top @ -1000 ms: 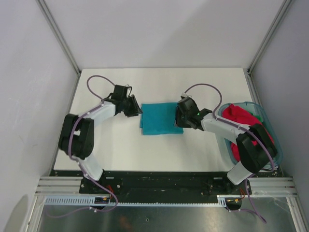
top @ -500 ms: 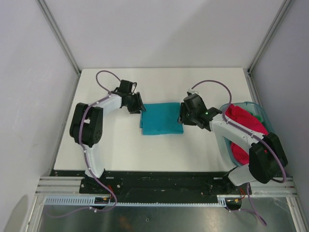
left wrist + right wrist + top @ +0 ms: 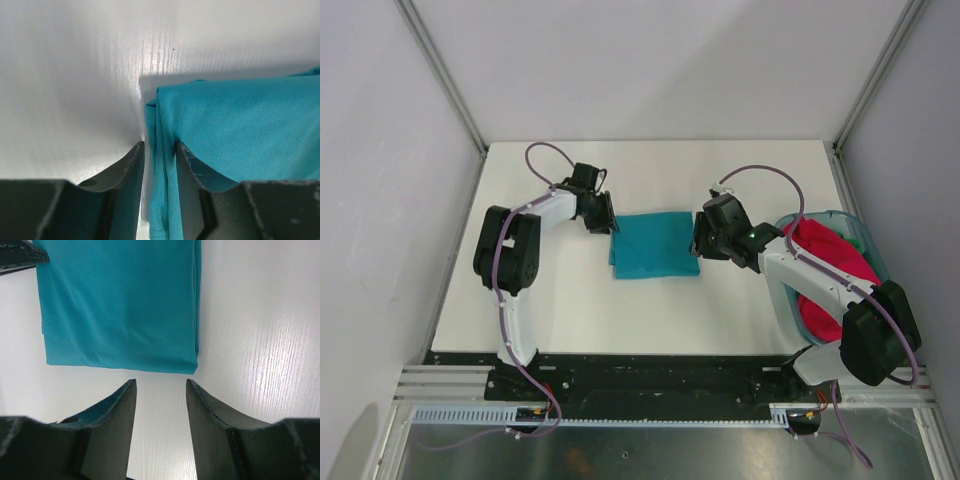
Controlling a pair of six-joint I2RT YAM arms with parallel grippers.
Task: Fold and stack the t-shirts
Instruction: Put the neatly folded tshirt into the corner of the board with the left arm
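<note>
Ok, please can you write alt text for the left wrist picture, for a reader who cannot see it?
A fold of the teal-blue t-shirt lies between the two dark fingers of the left gripper, seen from close behind them. The rest of the shirt lies flat on the white table, filling the picture's right side.

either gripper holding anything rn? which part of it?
Left gripper: folded edge of the teal t-shirt sits between its fingers, but a sliver of gap shows, so clamping can't be confirmed. Right gripper: open, empty.
</note>
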